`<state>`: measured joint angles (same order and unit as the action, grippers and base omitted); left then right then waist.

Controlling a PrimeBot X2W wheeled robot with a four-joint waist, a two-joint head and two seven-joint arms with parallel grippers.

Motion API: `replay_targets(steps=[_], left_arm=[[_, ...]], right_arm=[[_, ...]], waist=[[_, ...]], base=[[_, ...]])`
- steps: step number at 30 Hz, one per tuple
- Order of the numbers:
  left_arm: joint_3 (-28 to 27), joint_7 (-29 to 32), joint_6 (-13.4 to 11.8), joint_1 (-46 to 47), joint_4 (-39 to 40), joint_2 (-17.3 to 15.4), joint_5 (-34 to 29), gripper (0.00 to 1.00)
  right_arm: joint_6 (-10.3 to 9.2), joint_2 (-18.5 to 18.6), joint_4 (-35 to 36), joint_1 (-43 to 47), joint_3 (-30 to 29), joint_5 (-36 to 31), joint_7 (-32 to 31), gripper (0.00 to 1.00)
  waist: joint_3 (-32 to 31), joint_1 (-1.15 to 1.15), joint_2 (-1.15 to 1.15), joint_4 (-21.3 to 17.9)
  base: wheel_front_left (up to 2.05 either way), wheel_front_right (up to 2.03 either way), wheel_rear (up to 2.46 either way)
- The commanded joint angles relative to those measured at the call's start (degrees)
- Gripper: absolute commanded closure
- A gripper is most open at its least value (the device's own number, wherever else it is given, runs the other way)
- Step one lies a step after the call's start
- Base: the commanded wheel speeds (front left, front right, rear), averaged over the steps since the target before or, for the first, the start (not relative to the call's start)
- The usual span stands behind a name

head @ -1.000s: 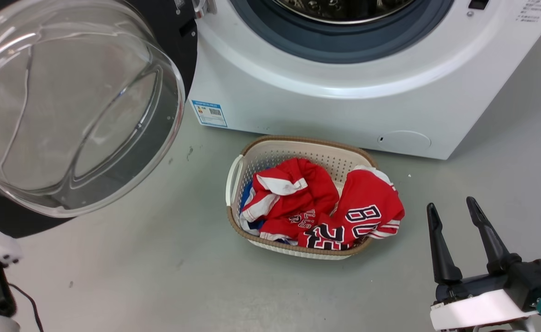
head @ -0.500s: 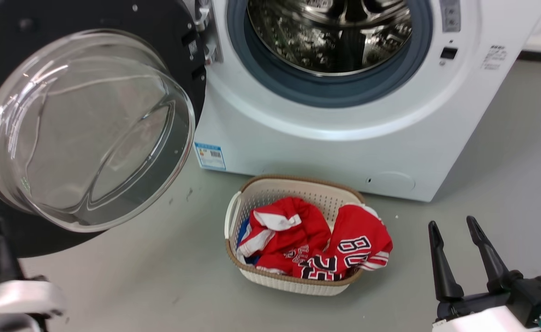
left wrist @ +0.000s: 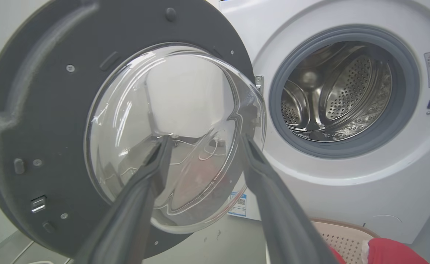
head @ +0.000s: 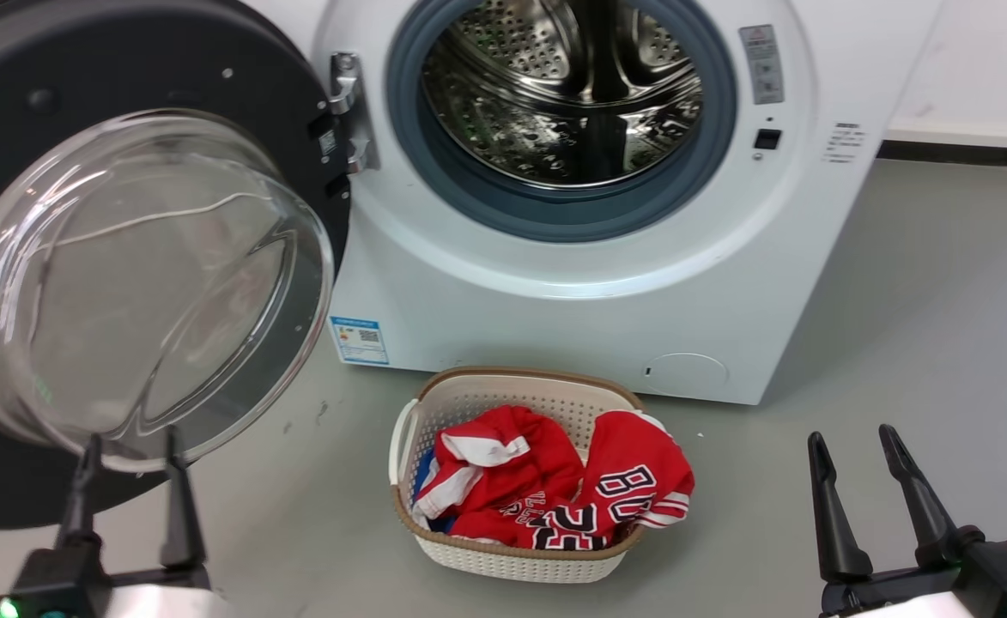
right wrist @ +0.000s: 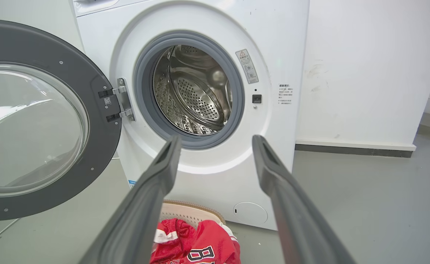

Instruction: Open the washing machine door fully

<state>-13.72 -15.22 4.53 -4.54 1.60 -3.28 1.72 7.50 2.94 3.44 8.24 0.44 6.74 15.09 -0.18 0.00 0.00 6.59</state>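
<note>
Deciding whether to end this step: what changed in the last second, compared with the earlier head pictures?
The head camera tilted up, so more of the drum shows. The left pincer came into view at the lower left, open, holding nothing. The door stayed swung wide; the basket of red clothes stayed put, and the open right pincer rose a little.

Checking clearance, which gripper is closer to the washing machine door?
Left. The left gripper sits just before the door; the right gripper sits past the basket, well away.
</note>
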Motion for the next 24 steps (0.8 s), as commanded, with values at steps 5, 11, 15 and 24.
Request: replay_targets(steps=[5,11,15,24], left_arm=[[3.51,0.13,-0.85,-2.84,1.94,0.27,0.44,0.0],[7.23,0.13,-2.12,-4.85,2.33,0.38,-0.22,0.0],[9.43,0.13,-2.85,-4.91,1.74,0.38,0.06,0.0],[12.69,0.13,-3.56,-5.47,0.61,0.4,2.04,0.0]], right_arm=[[-0.02,-0.13,0.85,0.83,-0.46,0.13,0.11,0.0],[-0.02,-0.13,1.56,1.34,-1.47,0.65,0.11,0.0],[-0.02,-0.13,1.65,1.54,-1.62,0.7,0.11,0.0],[-0.02,-0.13,1.92,2.57,-1.95,1.29,0.11,0.0]], waist=[[-0.55,0.0,0.0,-2.65],[-0.4,0.0,0.0,-4.46],[-0.32,0.0,0.0,-5.3],[-0.57,0.0,0.0,-6.71]], base=[[0.0,0.0,0.0],[0.0,0.0,0.0],[0.0,0.0,0.0],[0.0,0.0,0.0]])
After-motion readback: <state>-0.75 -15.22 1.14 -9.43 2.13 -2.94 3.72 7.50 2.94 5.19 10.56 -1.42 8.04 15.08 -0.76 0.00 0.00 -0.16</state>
